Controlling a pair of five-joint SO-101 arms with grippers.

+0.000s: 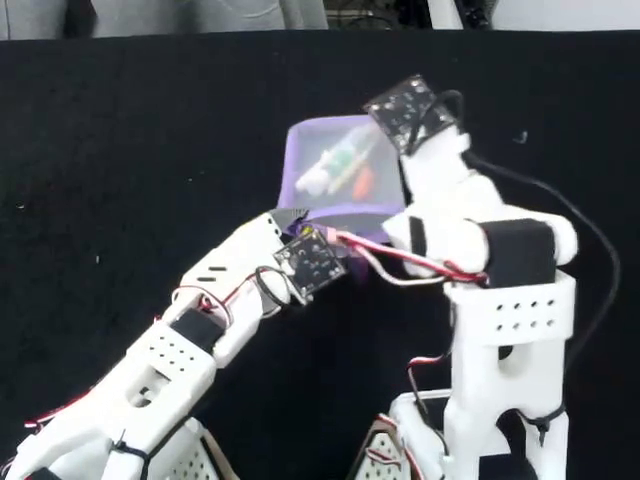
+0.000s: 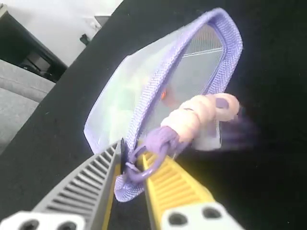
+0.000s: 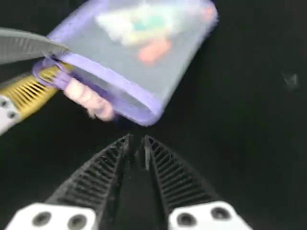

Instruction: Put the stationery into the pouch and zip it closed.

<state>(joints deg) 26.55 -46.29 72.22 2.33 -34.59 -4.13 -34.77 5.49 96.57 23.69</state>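
On one table, one pouch, one left gripper, one right gripper.

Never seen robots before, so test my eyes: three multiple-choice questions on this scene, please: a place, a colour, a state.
1. Where do the left jaws grip the pouch? A. its corner B. its middle C. nowhere
2. The pouch's edging is? A. red B. purple C. green
3. The right jaws are? A. holding a pen B. wide open C. nearly shut, empty
1 A: they clamp the corner beside the zip ring. 2 B: purple band rims it. 3 C: only a slit between them, nothing held.
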